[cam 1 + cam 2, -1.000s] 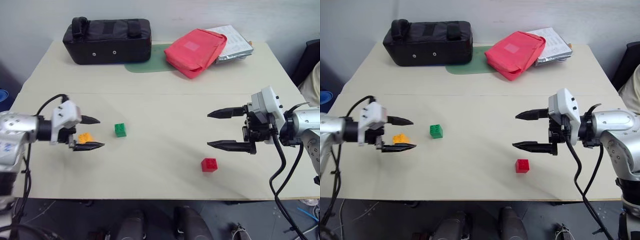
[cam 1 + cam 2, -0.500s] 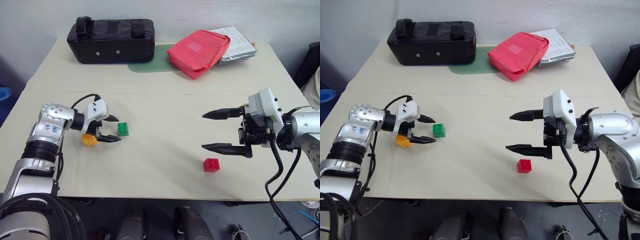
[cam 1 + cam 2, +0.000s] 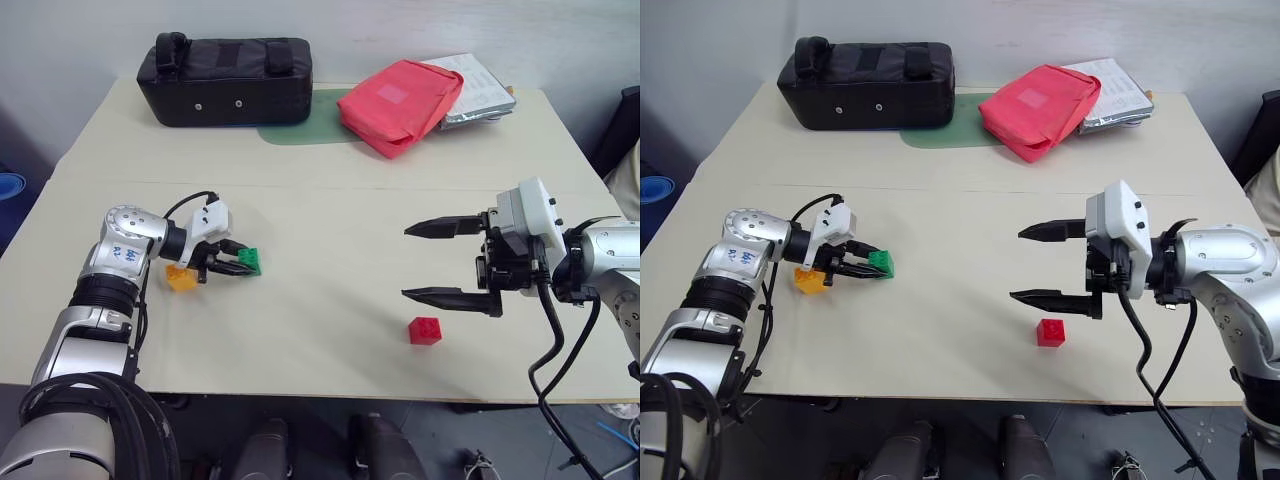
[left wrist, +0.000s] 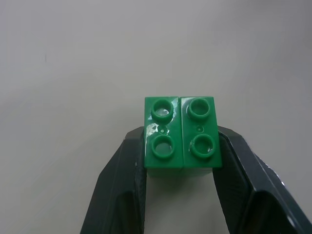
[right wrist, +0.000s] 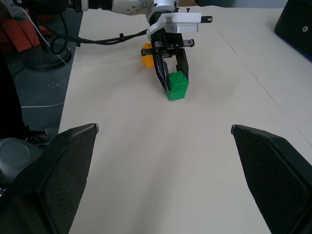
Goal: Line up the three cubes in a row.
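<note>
Nearest the front edge of the table [image 3: 330, 220], the red cube [image 3: 424, 330] is sitting alone on the pale top, off to the robot's right. Just above and behind it the right gripper [image 3: 425, 262] is hovering clear of the surface, its two black fingers standing wide apart, one over the other, with nothing between them; the red cube is lying just below the lower finger and is not touching it.

Over on the left, slightly farther back, the left gripper [image 3: 243, 264] is reaching low across the table and its fingers are clamping the green cube [image 4: 181, 134] from both sides. In the left wrist view the fingers [image 4: 127, 165] are pressing against the cube's two flanks, its four studs facing up. The green cube is resting on the tabletop. The orange-yellow cube [image 3: 180, 277] is lying just beside the gripper's body, behind the green one on the arm's side.

Along the far edge, a black bag [image 3: 227, 80] is lying at the left, a red pouch [image 3: 400, 103] to its right, partly over a green mat [image 3: 300, 128], and a silvery packet [image 3: 480, 98] is showing from behind the pouch.
</note>
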You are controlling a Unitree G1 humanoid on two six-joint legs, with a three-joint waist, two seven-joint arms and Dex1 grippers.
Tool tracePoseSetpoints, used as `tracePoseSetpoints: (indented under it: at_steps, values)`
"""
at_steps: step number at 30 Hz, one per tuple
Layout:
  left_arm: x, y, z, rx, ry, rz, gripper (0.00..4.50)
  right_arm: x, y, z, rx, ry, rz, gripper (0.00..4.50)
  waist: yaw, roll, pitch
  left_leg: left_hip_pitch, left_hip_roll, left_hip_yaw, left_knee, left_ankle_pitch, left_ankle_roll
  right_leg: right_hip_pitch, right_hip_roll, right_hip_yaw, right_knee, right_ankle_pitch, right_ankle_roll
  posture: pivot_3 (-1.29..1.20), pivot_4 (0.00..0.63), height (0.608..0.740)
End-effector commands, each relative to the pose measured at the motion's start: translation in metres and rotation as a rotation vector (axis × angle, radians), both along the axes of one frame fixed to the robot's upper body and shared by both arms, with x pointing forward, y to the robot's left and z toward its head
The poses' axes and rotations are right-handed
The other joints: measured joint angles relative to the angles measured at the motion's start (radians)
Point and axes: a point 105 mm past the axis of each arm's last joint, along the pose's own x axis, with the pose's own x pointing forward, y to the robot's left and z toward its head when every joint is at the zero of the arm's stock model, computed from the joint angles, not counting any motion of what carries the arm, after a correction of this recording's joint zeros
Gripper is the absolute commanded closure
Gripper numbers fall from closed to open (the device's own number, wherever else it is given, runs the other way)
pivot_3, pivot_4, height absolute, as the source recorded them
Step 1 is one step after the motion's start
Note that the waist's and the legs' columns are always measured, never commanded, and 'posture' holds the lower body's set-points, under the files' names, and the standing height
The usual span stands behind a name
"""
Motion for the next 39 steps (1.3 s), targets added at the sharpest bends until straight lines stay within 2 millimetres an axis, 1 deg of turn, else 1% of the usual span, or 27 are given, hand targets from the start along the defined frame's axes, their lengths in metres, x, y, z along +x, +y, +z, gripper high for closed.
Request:
tracePoseSetpoints:
  at_steps: [1,3,5,7,10,13,16,21,23,26,30,34,36,37,39]
  values:
    - [-0.018,-0.022,0.029,-0.031,-0.057,-0.153,3.02,-0.005,-0.003,0.0,-0.027,-0.034,-0.007,0.0,0.001,0.0,0.0,0.0,0.0,0.0,0.0,0.0,0.0,0.0,0.0,0.0,0.0,0.0,0.0,0.0,0.15,0.74]
    - [-0.034,-0.04,0.033,-0.03,-0.051,-0.225,3.02,-0.007,-0.007,-0.004,-0.041,-0.022,-0.02,0.0,0.001,0.0,0.0,-0.001,0.0,-0.001,0.001,0.0,0.0,0.0,-0.001,0.0,0.0,0.0,0.0,0.0,0.15,0.74]
    - [-0.049,-0.059,0.031,-0.013,-0.062,-0.271,3.02,-0.01,-0.011,-0.01,-0.064,-0.011,-0.032,0.0,0.002,0.0,0.0,-0.002,0.0,-0.001,0.001,0.0,0.0,0.0,-0.001,0.001,-0.001,0.0,0.0,0.0,0.15,0.74]
    - [-0.06,-0.075,0.024,0.024,-0.078,-0.298,3.02,-0.014,-0.016,-0.017,-0.089,0.006,-0.037,0.0,0.002,0.0,0.0,-0.001,0.0,-0.002,0.001,0.0,0.0,0.001,-0.001,0.001,-0.001,0.0,0.001,0.0,0.15,0.74]
    - [-0.078,-0.104,0.013,0.039,-0.056,-0.348,3.02,-0.021,-0.027,-0.03,-0.154,0.029,-0.047,0.0,0.005,0.0,0.0,0.0,0.0,-0.002,0.001,0.0,0.0,0.003,0.0,0.002,-0.001,0.001,0.001,0.0,0.15,0.74]
    - [-0.08,-0.117,-0.002,0.082,-0.051,-0.331,3.02,-0.028,-0.034,-0.039,-0.184,0.06,-0.049,0.0,0.005,0.0,0.0,0.001,0.0,-0.001,0.001,-0.001,0.001,0.004,0.0,0.002,-0.001,0.001,0.002,0.0,0.15,0.74]
    - [-0.076,-0.137,-0.014,0.066,-0.035,-0.293,3.02,-0.033,-0.041,-0.045,-0.201,0.089,-0.061,0.0,0.006,0.0,0.0,0.002,0.0,-0.001,0.001,-0.001,0.001,0.004,0.001,0.003,-0.001,0.001,0.002,0.0,0.15,0.74]
    - [-0.082,-0.162,-0.018,0.034,-0.011,-0.316,3.02,-0.034,-0.049,-0.05,-0.222,0.101,-0.086,0.0,0.007,0.0,0.0,0.003,0.0,-0.001,0.001,-0.001,0.002,0.004,0.001,0.003,-0.001,0.001,0.002,0.0,0.15,0.74]
    - [-0.081,-0.168,-0.018,0.03,-0.02,-0.304,3.02,-0.034,-0.051,-0.052,-0.23,0.1,-0.091,0.0,0.01,0.0,0.0,0.003,0.0,-0.001,0.001,0.0,0.001,0.004,0.001,0.003,-0.001,0.001,0.002,0.0,0.15,0.74]
    - [-0.078,-0.172,-0.019,0.028,-0.034,-0.279,3.02,-0.034,-0.052,-0.053,-0.234,0.098,-0.095,0.0,0.012,0.0,0.0,0.003,-0.001,-0.001,0.001,0.0,0.001,0.004,0.001,0.003,-0.001,0.001,0.002,0.0,0.15,0.74]
    - [-0.084,-0.17,-0.022,0.032,-0.017,-0.289,3.02,-0.034,-0.05,-0.055,-0.232,0.095,-0.095,0.0,0.016,0.0,0.0,0.003,-0.001,-0.001,0.001,0.0,0.001,0.004,0.001,0.003,-0.002,0.001,0.002,0.0,0.15,0.74]
    - [-0.081,-0.168,-0.025,0.04,-0.023,-0.266,3.02,-0.032,-0.049,-0.055,-0.226,0.086,-0.096,0.0,0.023,0.0,0.0,0.003,-0.001,-0.001,0.002,0.0,0.001,0.005,0.001,0.004,-0.002,0.001,0.002,0.0,0.15,0.74]
    - [-0.082,-0.169,-0.024,0.021,-0.002,-0.264,2.3,-0.03,-0.048,-0.054,-0.222,0.082,-0.095,0.0,0.024,0.0,0.0,0.003,-0.001,-0.001,0.002,0.0,0.001,0.005,0.001,0.004,-0.003,0.001,0.002,0.0,0.15,0.74]
    - [-0.083,-0.169,-0.024,0.014,0.013,-0.258,2.11,-0.03,-0.047,-0.054,-0.22,0.079,-0.094,0.0,0.024,0.0,0.0,0.003,-0.001,-0.001,0.002,0.0,0.001,0.005,0.001,0.004,-0.003,0.001,0.002,0.0,0.15,0.74]
    - [-0.083,-0.169,-0.024,0.014,0.011,-0.252,1.52,-0.028,-0.046,-0.053,-0.216,0.075,-0.092,0.0,0.024,0.0,0.0,0.003,-0.001,-0.001,0.002,0.0,0.001,0.005,0.001,0.004,-0.003,0.001,0.002,0.0,0.15,0.74]
